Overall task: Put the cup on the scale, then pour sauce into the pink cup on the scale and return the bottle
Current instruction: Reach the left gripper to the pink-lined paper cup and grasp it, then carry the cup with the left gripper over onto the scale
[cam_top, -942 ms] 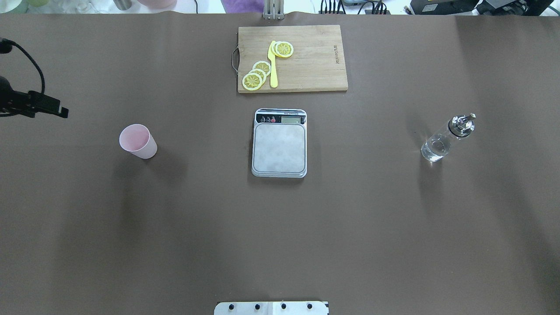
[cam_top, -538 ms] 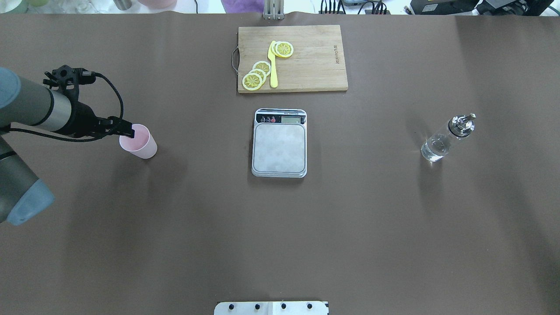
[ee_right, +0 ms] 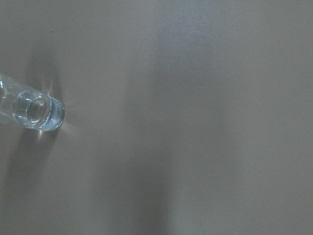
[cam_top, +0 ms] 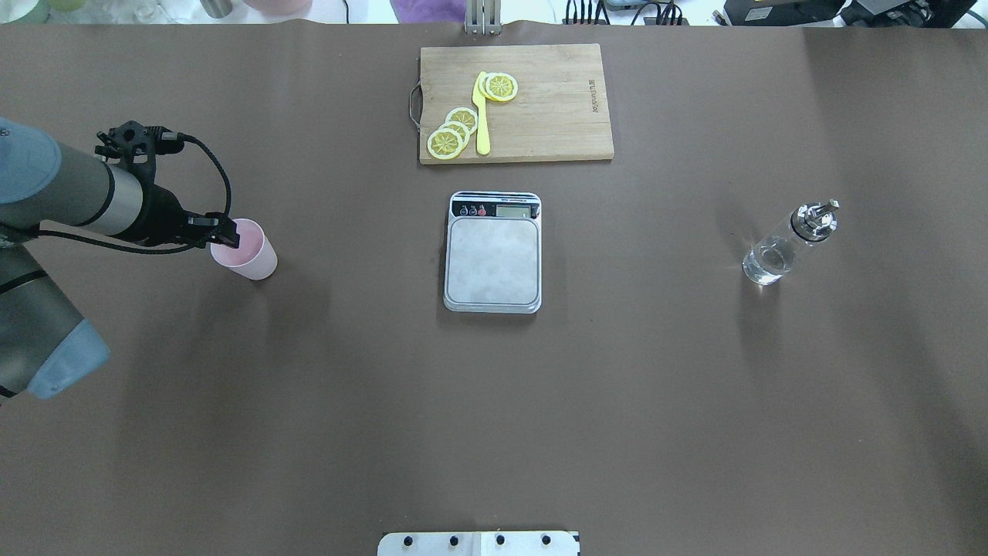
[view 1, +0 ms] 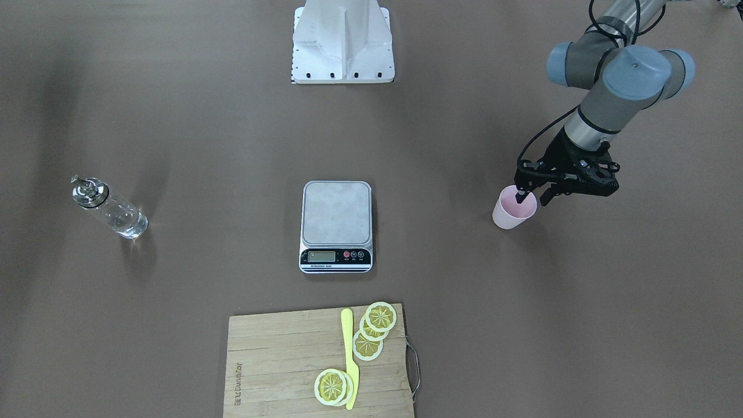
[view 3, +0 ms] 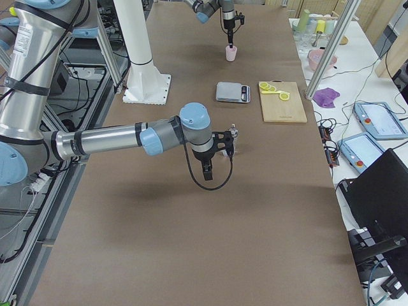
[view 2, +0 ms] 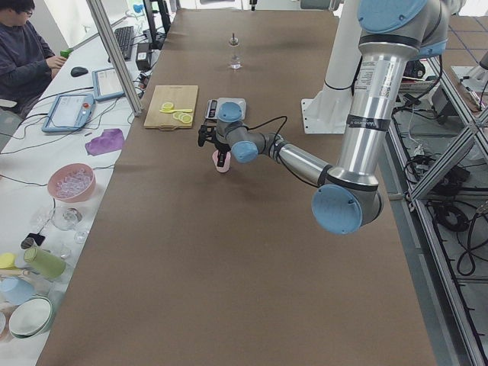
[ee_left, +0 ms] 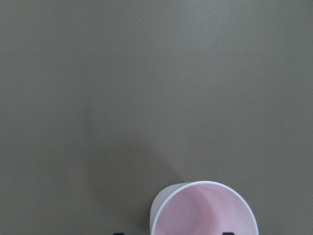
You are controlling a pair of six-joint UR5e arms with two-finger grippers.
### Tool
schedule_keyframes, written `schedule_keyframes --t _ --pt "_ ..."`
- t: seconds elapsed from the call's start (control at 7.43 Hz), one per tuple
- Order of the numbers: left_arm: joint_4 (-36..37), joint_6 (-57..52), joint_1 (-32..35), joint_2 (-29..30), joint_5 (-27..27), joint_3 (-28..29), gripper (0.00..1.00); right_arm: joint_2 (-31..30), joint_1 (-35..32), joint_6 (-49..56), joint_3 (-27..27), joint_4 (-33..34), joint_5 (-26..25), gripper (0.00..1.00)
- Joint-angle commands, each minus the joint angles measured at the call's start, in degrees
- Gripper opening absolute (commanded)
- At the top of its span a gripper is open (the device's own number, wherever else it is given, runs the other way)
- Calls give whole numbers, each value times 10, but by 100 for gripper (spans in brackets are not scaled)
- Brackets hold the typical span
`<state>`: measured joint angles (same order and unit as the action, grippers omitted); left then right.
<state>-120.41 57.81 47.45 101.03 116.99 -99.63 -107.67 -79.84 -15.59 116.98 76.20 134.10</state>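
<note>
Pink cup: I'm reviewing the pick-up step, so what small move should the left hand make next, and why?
Probably close the left hand on the cup's wall. One finger looks to be inside the rim and the other outside, apart, so the wall sits between them. The cup stands on the table, away from the scale, whose platform is bare.

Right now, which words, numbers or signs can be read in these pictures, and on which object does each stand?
On the cutting board: brand mark near one short edge, too blurred to read.
On the scale: display and button labels, too small to read.
No other readable text.
</note>
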Motion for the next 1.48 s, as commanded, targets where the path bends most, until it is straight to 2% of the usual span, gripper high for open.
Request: schedule_keyframes --t 0.0,0.13,0.27,0.54,0.81,0.94,1.21,1.35 --pt "1 0 -1 0 0 1 32 0 0 0 0 -1 0 99" --pt "1 0 0 0 -1 2 7 0 0 0 -1 0 0 99" --pt "1 0 0 0 -4 5 0 0 0 1 -1 0 0 99" --pt "1 1 0 9 -5 2 0 0 0 5 -1 0 0 99" --pt "12 10 0 51 -4 0 0 -1 0 6 -2 -1 0 99" --pt "50 10 0 84 -3 0 0 -1 -1 7 -3 -4 0 99" --pt "175 53 -8 185 -5 -4 0 -3 0 7 -4 -5 0 99" --pt "196 70 -27 206 -19 -3 0 -8 0 5 -6 -12 0 99"
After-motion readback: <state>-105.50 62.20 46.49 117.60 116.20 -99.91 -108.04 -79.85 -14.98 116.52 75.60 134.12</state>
